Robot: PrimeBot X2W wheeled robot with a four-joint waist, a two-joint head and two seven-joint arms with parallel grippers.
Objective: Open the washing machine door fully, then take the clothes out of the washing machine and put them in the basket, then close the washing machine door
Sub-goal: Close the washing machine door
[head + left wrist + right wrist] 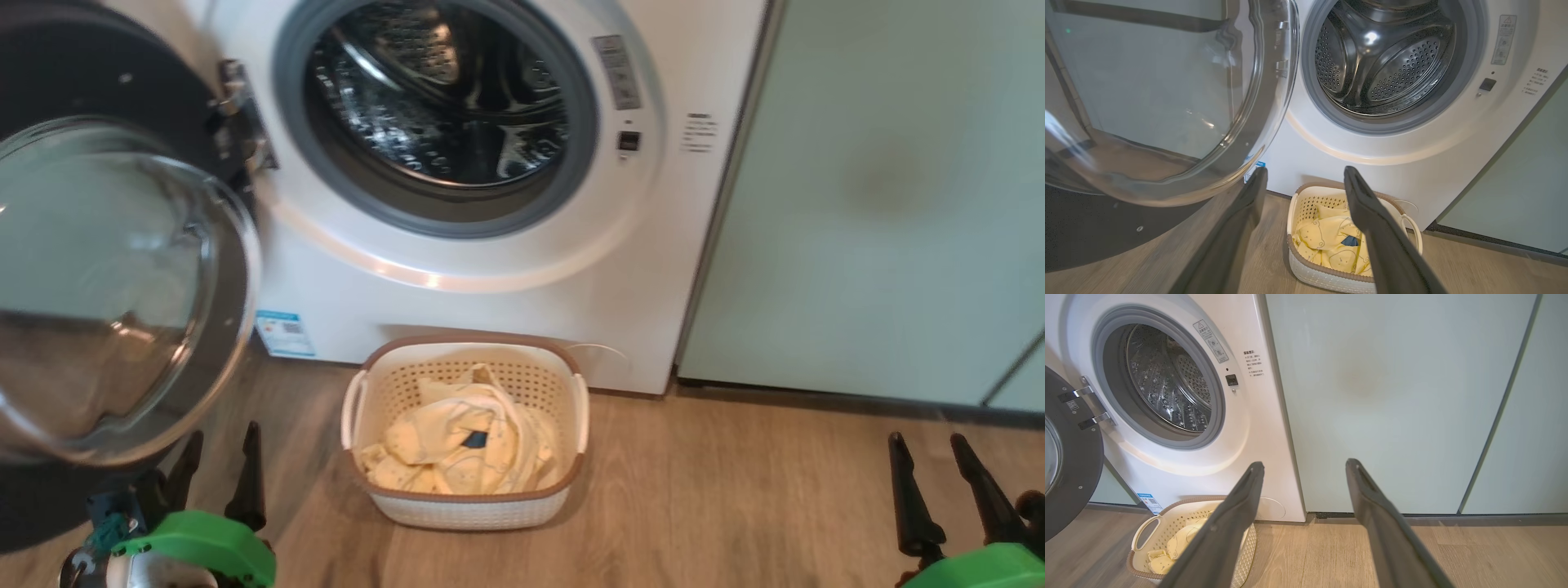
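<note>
In the head view the door (122,286) runs off the left edge, and the washing machine (490,302) is cut by the top edge. The print on its labels (618,72) is too small to read. The bottom edge cuts off the bases of the left pincer (224,433) and the right pincer (927,441). In the left wrist view a finger (1372,228) covers the right part of the basket (1314,277) and of the clothes (1327,241).
</note>
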